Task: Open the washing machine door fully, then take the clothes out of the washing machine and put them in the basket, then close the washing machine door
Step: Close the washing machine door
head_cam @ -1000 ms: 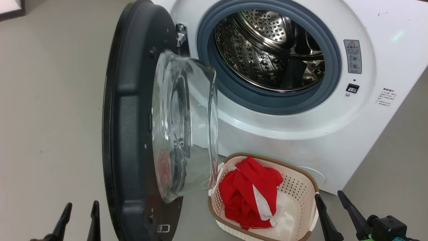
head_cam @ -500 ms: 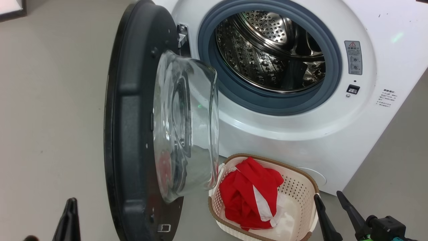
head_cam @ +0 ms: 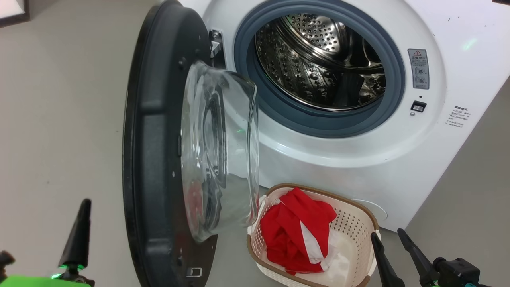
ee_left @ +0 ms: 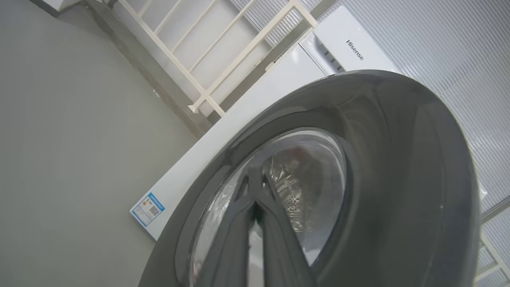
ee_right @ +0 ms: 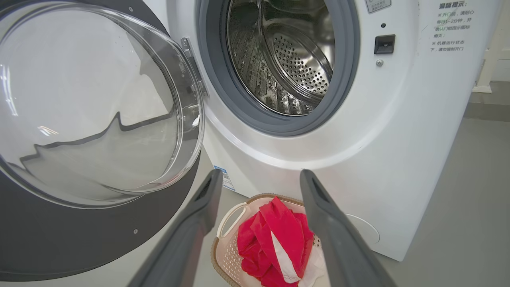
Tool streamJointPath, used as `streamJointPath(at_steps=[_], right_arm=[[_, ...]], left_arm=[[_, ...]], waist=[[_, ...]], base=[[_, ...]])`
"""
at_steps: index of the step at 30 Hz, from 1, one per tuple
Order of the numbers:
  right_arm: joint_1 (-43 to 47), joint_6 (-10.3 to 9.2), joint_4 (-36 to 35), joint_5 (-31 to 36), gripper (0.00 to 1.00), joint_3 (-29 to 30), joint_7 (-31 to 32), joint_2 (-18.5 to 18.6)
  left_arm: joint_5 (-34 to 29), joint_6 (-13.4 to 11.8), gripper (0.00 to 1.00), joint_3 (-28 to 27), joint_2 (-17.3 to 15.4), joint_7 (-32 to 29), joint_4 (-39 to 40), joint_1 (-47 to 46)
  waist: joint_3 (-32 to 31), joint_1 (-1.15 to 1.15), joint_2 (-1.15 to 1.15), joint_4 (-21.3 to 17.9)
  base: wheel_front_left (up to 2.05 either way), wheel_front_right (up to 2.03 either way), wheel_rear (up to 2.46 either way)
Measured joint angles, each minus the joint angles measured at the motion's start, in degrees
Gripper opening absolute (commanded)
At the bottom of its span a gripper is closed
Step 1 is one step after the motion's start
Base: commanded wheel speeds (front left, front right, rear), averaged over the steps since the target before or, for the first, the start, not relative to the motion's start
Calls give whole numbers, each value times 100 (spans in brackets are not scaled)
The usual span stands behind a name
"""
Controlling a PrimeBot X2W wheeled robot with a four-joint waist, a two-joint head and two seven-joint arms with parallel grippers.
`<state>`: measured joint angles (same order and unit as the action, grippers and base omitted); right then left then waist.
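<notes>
The washing machine [head_cam: 358, 159] stands with its steel drum [head_cam: 318, 59] exposed, and no fabric shows inside. The washing machine door [head_cam: 155, 159] hangs open to the left, its glass bowl [head_cam: 219, 151] facing right. Red clothes [head_cam: 295, 231] with white patches lie in the basket [head_cam: 358, 215] on the floor below the opening. My left gripper [head_cam: 85, 205] is shut on nothing, left of the door's outer face [ee_left: 398, 179], pointing at its window [ee_left: 255, 191]. My right gripper [head_cam: 386, 234] is open just right of the basket, above the clothes [ee_right: 275, 239] in its wrist view [ee_right: 261, 175].
Grey floor [head_cam: 59, 119] lies left of the door and right of the machine. Behind the door, the left wrist view shows a white Hisense appliance [ee_left: 350, 44] and a cream railing [ee_left: 207, 87]. A blue label [ee_left: 147, 208] sits low on the machine's side.
My left gripper's two fingers, apart a second ago, have closed into one dark shape and risen. Its green-lit wrist has come into view. The right gripper has hardly moved.
</notes>
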<state>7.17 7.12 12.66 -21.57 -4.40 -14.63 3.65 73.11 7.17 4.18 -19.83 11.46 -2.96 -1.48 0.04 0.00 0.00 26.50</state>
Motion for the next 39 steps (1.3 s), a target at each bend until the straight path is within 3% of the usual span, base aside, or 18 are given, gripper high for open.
streamJointPath(at_steps=[5,15,25,39], right_arm=[[0,0,-1,0,100,4,0,-5],[-2,0,-1,0,100,5,0,-5],[-9,0,0,0,100,8,0,-5],[-42,0,-11,0,100,142,0,-5]], left_arm=[[777,-1,0,488,-501,-318,624,13],[1473,-7,0,1034,-881,-705,1413,34],[1502,-9,0,1328,-1006,-769,1701,24],[956,-10,0,2471,-958,-405,1639,-770]], waist=[[47,0,0,-15],[100,0,0,-42],[132,0,0,-137],[319,0,0,-582]], base=[[0,0,0],[0,0,0],[0,0,0],[0,0,0]])
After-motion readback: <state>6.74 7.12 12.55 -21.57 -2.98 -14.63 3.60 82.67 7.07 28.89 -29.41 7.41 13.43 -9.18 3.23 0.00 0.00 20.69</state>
